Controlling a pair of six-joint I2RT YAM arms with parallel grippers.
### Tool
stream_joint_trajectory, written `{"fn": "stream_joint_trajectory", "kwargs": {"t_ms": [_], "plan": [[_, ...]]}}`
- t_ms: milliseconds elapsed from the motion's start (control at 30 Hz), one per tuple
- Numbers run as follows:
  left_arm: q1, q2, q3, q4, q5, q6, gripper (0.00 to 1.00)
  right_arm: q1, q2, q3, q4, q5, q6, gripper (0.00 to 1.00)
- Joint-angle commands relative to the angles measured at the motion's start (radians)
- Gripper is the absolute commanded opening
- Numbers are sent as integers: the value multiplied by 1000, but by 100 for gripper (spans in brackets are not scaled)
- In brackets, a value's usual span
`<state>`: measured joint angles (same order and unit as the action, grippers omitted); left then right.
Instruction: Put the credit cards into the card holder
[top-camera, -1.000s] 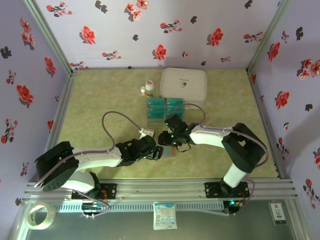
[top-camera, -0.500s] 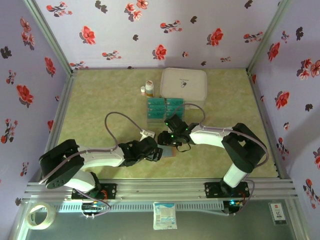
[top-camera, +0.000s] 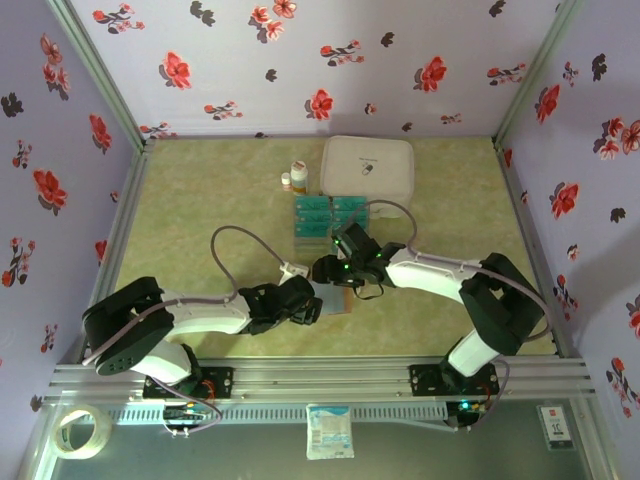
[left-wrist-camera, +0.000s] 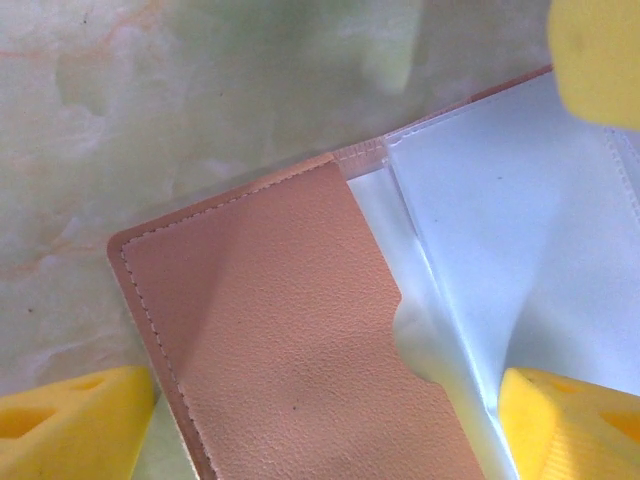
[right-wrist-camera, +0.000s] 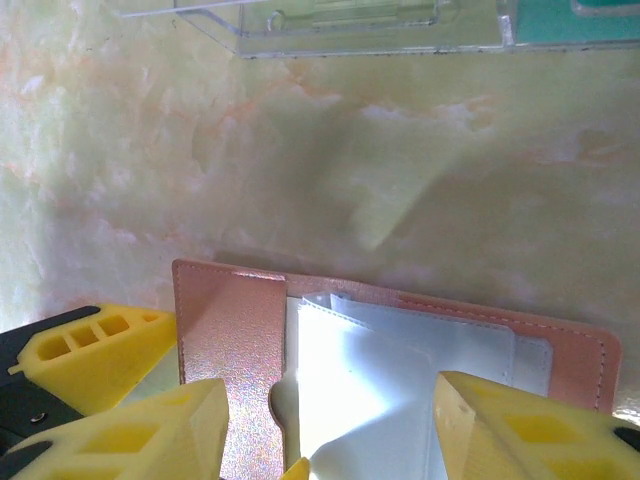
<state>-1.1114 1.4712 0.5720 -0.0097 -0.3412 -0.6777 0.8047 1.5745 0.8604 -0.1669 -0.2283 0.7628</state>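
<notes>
The card holder (top-camera: 337, 298) lies opened flat on the table (top-camera: 200, 210), near the middle and toward the near edge. Its reddish-brown cover is spread out and the pale clear sleeves inside face up. No teal shows in any sleeve that the wrist views reach, so the holder looks empty.

The left gripper (left-wrist-camera: 320, 430) comes in from the left, with its yellow fingers set wide apart. One is at the cover's outer edge and the other is over the pale sleeves, and neither is visibly pinching anything. The right gripper (right-wrist-camera: 330, 440) reaches in from the far right side. Its fingers are also parted with the loose sleeves between them, not clamped on them as far as the view shows.

Just beyond the holder, toward the far side, the credit cards (top-camera: 328, 216) sit in rows in a clear plastic tray (right-wrist-camera: 300, 25). Neither gripper carries one. Farther back stand a white lidded box (top-camera: 368, 167) and, to its left, two small bottles (top-camera: 297, 176).

By the look of it, only the opening of the holder is done. Picking cards from the tray and sliding each into a sleeve remains, likely with one arm keeping a sleeve open.
</notes>
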Motion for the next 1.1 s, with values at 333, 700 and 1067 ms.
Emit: {"fn": "stream_joint_trajectory", "kwargs": {"t_ms": [333, 700, 1067], "plan": [[-9, 10, -16, 8, -26, -16, 89, -6, 56, -26, 37, -8, 19, 59], [-9, -20, -9, 1, -33, -5, 92, -2, 60, -16, 106, -95, 47, 54], [28, -332, 16, -126, -161, 35, 100, 39, 19, 29, 100, -107, 91, 53]]}}
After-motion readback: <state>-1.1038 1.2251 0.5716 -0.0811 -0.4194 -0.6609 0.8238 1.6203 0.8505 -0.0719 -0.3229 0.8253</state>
